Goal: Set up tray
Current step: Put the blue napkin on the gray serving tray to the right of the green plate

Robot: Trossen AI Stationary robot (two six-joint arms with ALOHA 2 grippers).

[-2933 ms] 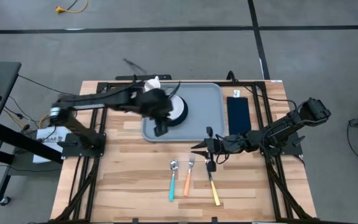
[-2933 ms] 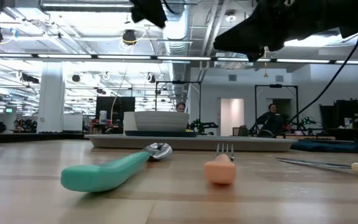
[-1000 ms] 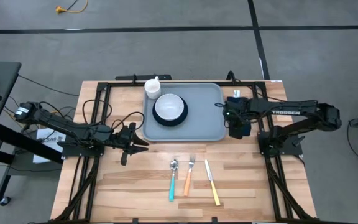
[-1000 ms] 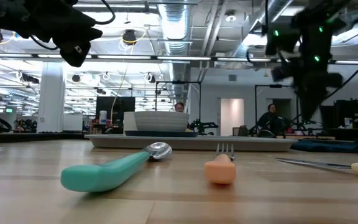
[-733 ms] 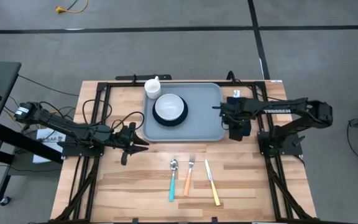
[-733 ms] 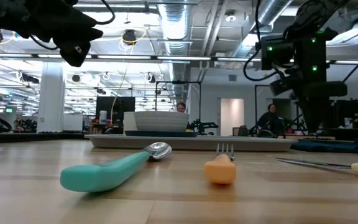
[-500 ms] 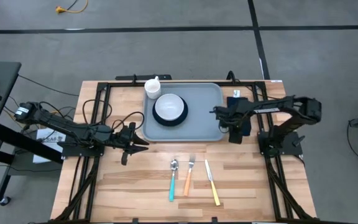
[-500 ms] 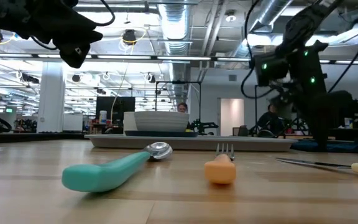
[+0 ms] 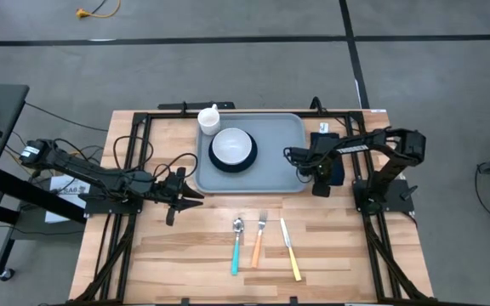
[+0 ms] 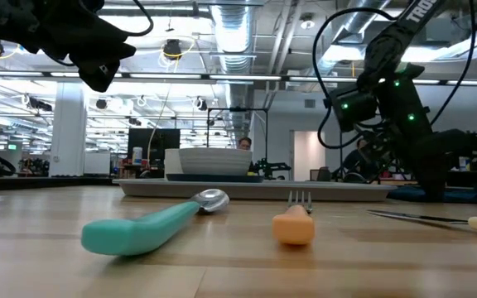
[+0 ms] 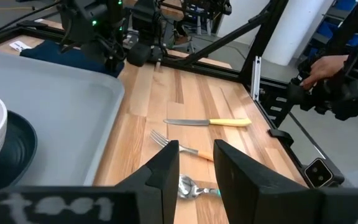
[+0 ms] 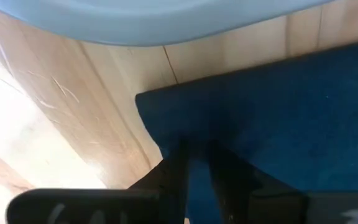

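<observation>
High view: the grey-blue tray [image 9: 270,157] lies flat on the far middle of the wooden worktop [image 9: 330,246], long side running left to right. On its left half sits a white bowl [image 9: 231,146] on a dark plate [image 9: 230,162]; a small white cup [image 9: 208,120] stands at the tray's far left corner, and whether it is on the rim or just outside cannot be told. Just beside the tray's right edge lies a dark navy folded napkin [image 9: 327,146]. The right end effector [image 9: 317,180] is lowered onto the near end of this napkin; in the right wrist view its fingers [image 12: 174,167] are drawn close together with navy cloth between them, about to pinch the napkin near its corner, the tray rim showing just past it. The left end effector [image 9: 196,197] waits raised over the worktop, off the tray's near left corner and apart from it; the left wrist view shows its fingers [image 11: 166,171] with a narrow gap, nothing held. Near the front edge, well apart from the tray, lie side by side a teal-handled spoon [image 9: 236,247], an orange-handled fork [image 9: 259,242] and a yellow-handled knife [image 9: 290,252]
</observation>
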